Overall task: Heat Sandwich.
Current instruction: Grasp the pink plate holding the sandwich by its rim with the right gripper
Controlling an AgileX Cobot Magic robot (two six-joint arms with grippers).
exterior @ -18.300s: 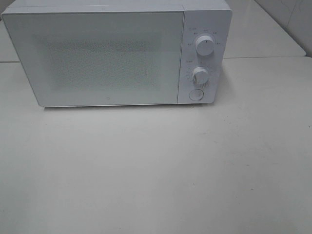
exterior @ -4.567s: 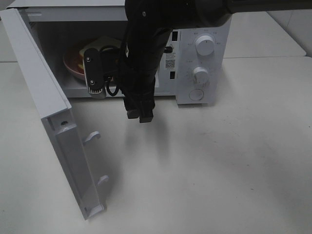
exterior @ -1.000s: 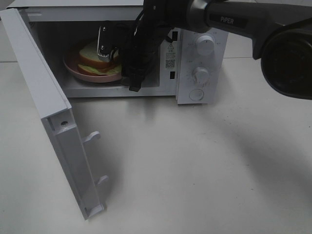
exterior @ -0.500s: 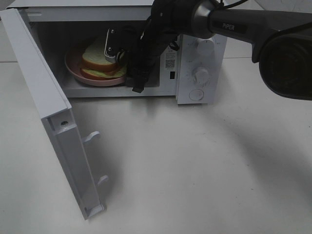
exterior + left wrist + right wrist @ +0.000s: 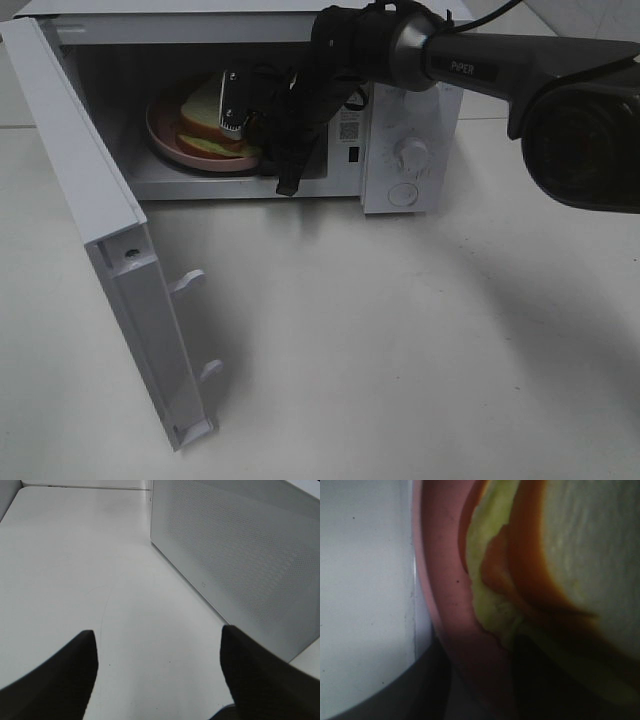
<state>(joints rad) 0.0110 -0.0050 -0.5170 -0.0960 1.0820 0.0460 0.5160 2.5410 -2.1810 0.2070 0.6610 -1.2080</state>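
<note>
From the high camera, the microwave (image 5: 432, 170) stands at the top of the frame with its door (image 5: 95, 190) swung open down the left side. The sandwich (image 5: 203, 122) lies on a pink plate (image 5: 160, 138) inside the cavity, in the upper left. My right arm reaches in from the upper right, and my right end effector (image 5: 238, 118) sits at the plate's right edge, right by the bread. From here I cannot tell how wide it stands. My left end effector is out of this picture.

I judge the loading nearly done, since the food is inside. What remains is to free the plate, draw my arm clear, shut the door and turn the dial (image 5: 412, 155).

My left wrist camera shows what the high one misses. My left end effector (image 5: 157, 630) is spread wide and empty above the bare desk (image 5: 75, 555), with the door's meshed outer face filling the upper right. It has no sight of the sandwich.

My right wrist camera is pressed close. Bread, crust and pale lettuce fill the right side, the plate's pink rim runs down the middle, and the white desk outside lies at left. Dark blurred shapes at the bottom look like my fingers (image 5: 385, 700) on either side of the rim. I cannot tell whether they clamp it or merely straddle it.
</note>
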